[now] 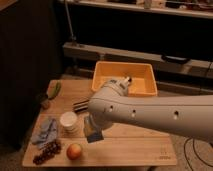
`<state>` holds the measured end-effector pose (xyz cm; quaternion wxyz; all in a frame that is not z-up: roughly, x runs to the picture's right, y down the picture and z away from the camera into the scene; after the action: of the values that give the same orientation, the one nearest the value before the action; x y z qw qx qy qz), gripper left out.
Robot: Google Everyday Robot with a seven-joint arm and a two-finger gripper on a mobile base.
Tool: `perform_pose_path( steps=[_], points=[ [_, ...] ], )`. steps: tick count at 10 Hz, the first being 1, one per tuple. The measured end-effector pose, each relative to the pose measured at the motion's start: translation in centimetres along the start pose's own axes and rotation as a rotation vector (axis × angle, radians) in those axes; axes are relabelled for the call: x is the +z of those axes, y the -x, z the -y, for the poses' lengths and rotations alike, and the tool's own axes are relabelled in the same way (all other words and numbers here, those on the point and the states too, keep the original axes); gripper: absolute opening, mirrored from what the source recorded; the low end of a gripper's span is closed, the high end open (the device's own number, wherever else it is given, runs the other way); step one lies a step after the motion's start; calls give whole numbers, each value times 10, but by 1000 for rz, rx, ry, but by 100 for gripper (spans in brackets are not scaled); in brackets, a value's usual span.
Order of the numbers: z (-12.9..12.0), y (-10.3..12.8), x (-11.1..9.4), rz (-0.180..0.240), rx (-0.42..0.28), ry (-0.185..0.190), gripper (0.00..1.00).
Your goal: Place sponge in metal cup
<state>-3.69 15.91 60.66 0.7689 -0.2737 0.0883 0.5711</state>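
My gripper (93,133) hangs from the big white arm (150,115) over the front middle of the wooden table (135,145), just right of a white cup (69,122). A small bluish-grey block (95,136) shows at its tip; I cannot tell if it is the sponge or whether it is held. A dark metallic cylinder (80,105), perhaps the metal cup on its side, lies behind the white cup, partly hidden by the arm.
A yellow bin (124,77) stands at the back of the table. A crumpled blue item (45,131), dark grapes (46,151) and an orange fruit (74,151) lie at the front left. A green object (55,90) lies at the back left.
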Motion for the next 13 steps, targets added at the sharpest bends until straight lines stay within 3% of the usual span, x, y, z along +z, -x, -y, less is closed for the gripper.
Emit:
perform_pose_path(
  steps=[3,5,9,11,13],
  points=[
    [-20,31,-9,-1,-69,-3,0],
    [-46,64,-8,-19,-106,9,0],
    [-78,117,6,-85,-157,64,0],
    [-90,132,11,-113,-171,117,0],
    [-97,143,18,-127,-167,144,0]
  ],
)
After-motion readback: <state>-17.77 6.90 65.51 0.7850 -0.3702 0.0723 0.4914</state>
